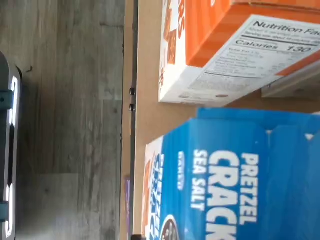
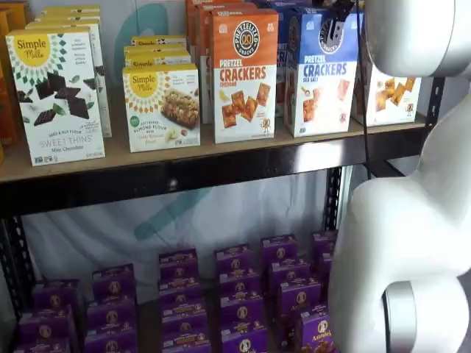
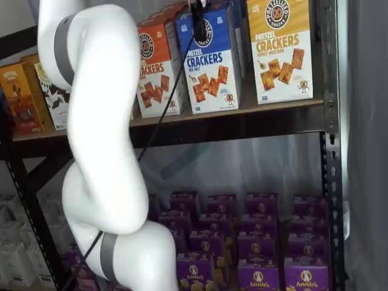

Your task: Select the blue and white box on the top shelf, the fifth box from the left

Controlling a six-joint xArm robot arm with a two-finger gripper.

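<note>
The blue and white box (image 2: 320,73) stands on the top shelf (image 2: 184,153), between an orange-and-white Cheddar box (image 2: 244,73) and a yellow-topped box (image 2: 390,92). It shows in both shelf views (image 3: 209,60) and fills the lower right of the wrist view (image 1: 235,180), with "PRETZEL CRACKERS SEA SALT" readable. My gripper (image 2: 337,22) is at the box's top edge. In a shelf view one black finger (image 3: 198,21) lies against the upper front face. The other finger is hidden, so I cannot tell whether the grip is closed.
The white arm (image 3: 100,121) stands between the camera and the shelves, with a black cable (image 3: 163,103) hanging from the gripper. Simple Mills boxes (image 2: 59,95) stand to the left on the top shelf. Small purple boxes (image 2: 235,294) fill the low level.
</note>
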